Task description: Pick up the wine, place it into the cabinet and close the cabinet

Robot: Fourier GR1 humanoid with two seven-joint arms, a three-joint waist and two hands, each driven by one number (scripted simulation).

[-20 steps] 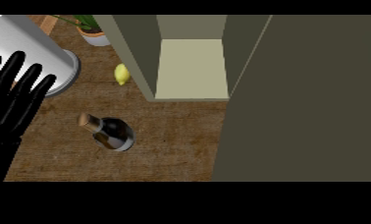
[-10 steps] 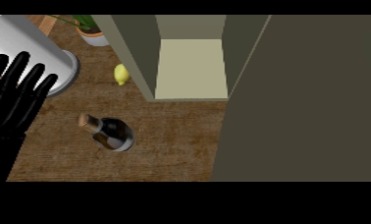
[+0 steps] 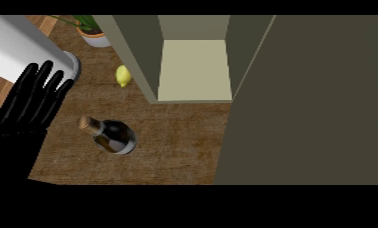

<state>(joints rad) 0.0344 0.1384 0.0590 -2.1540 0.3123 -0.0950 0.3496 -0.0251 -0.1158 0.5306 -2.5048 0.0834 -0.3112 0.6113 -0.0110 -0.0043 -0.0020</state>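
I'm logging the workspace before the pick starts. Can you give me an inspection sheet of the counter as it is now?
Surface: brown wood-grain counter.
Job's things: wine bottle standing on the counter, untouched; cabinet open, its inside bare, its door swung out at the view's right.
Clutter: lemon beside the cabinet; potted plant at the back.
Hands: left hand open at the view's left edge, apart from the bottle; right hand not in view.
Cables: nothing seen.
Surroundings: a large white-grey cylinder at the left.
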